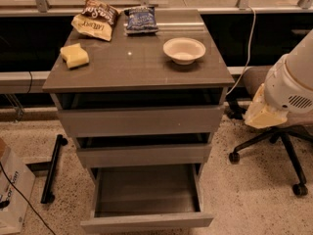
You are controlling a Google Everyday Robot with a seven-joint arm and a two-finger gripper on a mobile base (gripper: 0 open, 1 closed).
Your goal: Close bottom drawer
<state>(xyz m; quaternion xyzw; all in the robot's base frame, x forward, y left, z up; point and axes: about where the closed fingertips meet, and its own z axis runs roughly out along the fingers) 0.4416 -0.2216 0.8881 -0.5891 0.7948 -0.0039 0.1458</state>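
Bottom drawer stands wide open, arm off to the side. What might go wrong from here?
1. The tool hangs right of the cabinet, well above the bottom drawer; coming down, it may snag the chair beneath it.
2. The drawer front is flat and handleless; a push near one corner may skew it instead of sliding it in.

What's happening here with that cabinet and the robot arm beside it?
A robot arm is off to the right of the grey-brown cabinet. Its gripper is about level with the upper drawers and touching nothing. The bottom drawer is pulled well out and looks empty, so it has not been closed yet. On the cabinet top sit a white bowl, a yellow sponge and two snack bags.
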